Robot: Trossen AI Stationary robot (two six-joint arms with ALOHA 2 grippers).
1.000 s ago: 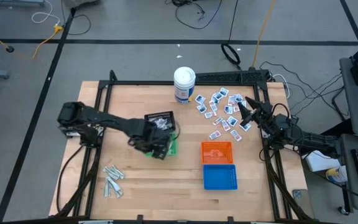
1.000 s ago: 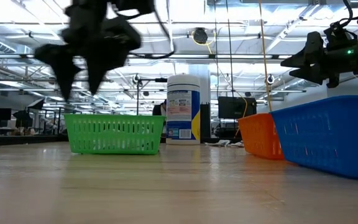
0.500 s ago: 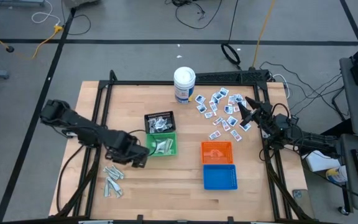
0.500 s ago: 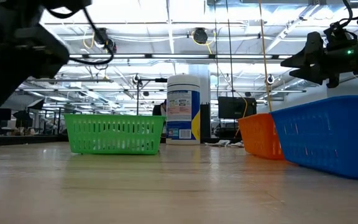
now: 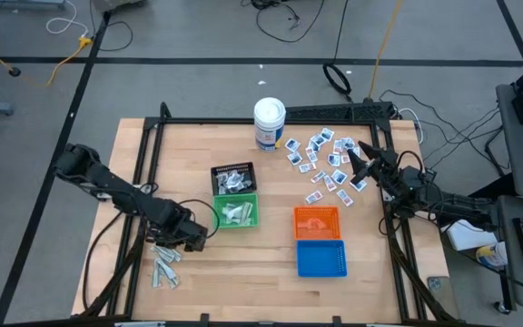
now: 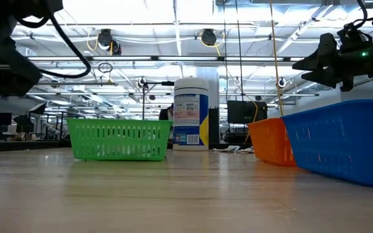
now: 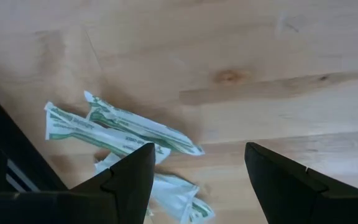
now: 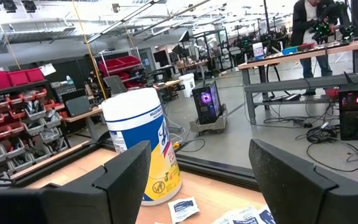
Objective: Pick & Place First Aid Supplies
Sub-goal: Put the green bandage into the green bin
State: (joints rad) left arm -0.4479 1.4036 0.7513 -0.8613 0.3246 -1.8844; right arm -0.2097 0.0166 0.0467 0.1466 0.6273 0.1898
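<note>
Left tool (image 5: 192, 240) hovered with its fingers spread wide and nothing between them, directly over the pale narrow strips (image 5: 163, 263) lying loose on the worktop (image 5: 243, 291); in the left wrist view two of those strips (image 7: 120, 130) lay crossed just ahead of the fingertips (image 7: 138, 165), with another partly under them. Beside that tool stood the green basket (image 5: 236, 213), already holding a few strips, and beyond it the black basket (image 5: 232, 178) with more packets inside. Well away, the right tool (image 5: 356, 160) hung wide and empty above the scattered white squares with blue print (image 5: 323, 163). Near those squares stood the white canister (image 5: 269, 123), while the orange basket (image 5: 317, 222) and blue basket (image 5: 320, 258) sat touching each other between the two tools.
</note>
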